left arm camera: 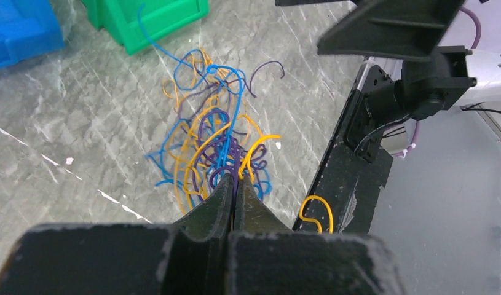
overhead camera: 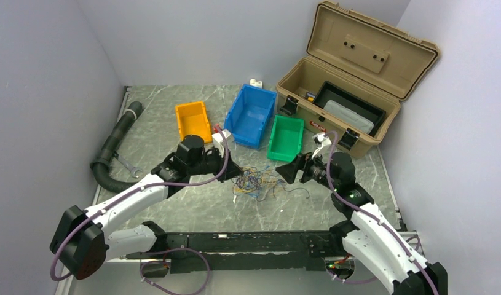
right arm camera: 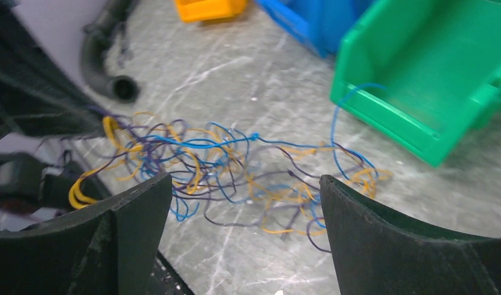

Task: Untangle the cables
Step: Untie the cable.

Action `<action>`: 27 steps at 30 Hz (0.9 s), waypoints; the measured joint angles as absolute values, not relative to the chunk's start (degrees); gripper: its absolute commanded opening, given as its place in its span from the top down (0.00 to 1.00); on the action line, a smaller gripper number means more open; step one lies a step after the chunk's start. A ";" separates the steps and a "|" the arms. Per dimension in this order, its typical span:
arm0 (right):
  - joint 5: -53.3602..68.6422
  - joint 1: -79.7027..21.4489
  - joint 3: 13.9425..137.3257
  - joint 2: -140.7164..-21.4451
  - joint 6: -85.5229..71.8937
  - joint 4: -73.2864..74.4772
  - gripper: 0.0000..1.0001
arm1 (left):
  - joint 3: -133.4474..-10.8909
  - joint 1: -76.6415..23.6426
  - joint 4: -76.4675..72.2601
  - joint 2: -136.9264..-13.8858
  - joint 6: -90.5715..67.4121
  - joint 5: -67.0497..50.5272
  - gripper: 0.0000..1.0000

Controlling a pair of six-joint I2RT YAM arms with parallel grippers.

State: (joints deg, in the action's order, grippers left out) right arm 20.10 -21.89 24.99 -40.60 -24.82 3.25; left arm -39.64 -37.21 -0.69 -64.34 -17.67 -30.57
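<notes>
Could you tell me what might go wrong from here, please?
The left gripper is shut on several cables at once, so pulling may tighten the tangle. The right gripper is open, holding nothing, so the whole bundle may just drag. A blue strand arches beside the green bin and could snag its rim.

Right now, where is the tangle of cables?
In the top view, the cables lie mid-table between the left end effector and right end effector, just on the near side of the green bin.
</notes>
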 measured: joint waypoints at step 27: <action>13.93 -41.98 27.90 -74.98 -24.34 -19.07 0.52 | -40.49 -35.81 -1.34 -74.48 -18.74 -24.60 1.00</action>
